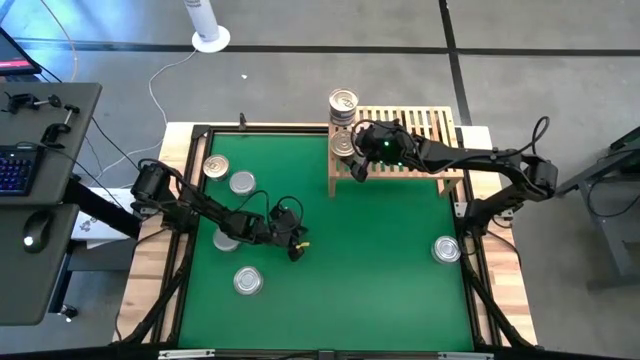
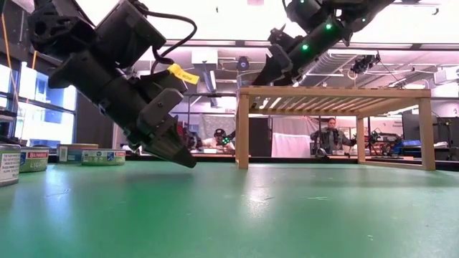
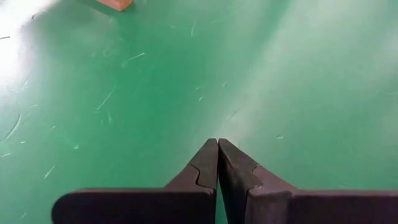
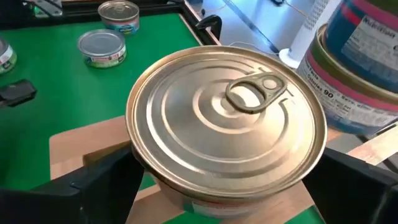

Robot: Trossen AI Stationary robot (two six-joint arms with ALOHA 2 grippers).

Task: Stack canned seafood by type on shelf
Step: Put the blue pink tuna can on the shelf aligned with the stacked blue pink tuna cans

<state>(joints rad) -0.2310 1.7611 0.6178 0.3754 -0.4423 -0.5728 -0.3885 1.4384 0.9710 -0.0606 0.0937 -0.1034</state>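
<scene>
Green matting covers the counter (image 1: 380, 260), and from above we see the shelf (image 1: 420, 125) at its far right corner, with a tin stack and a single tin at the shelf's left end: a gold-topped tin (image 1: 343, 101) on the farther stack, and a nearer tin (image 1: 343, 145) just beside it. The right hand (image 1: 358, 150) sits at that nearer tin, so our right arm is plainly the one at work. The left hand (image 1: 296, 245) hangs mid-counter, with loose tins (image 1: 241, 183) near it on the left side and a lone tin (image 1: 447, 249) well apart on the right.

From counter height, the slatted shelf stands on its legs with our right arm above its left end; the left hand (image 2: 174, 149) points down, close to the mat. Labelled tins (image 2: 102, 155) line the far left edge.

Past the left wrist, the fingers (image 3: 205, 168) are pressed together over bare mat, pinching nothing.

Past the right wrist, the single tin (image 4: 227, 134) fills the frame between our spread fingers (image 4: 93, 186), which stand on either side of it; whether they touch it we cannot tell. Its gold lid is ribbed, pull-tab flat, axis upright. We judge the next move turns on lifting straight clear without nudging the neighbouring stack (image 4: 357, 68) just beside it.
</scene>
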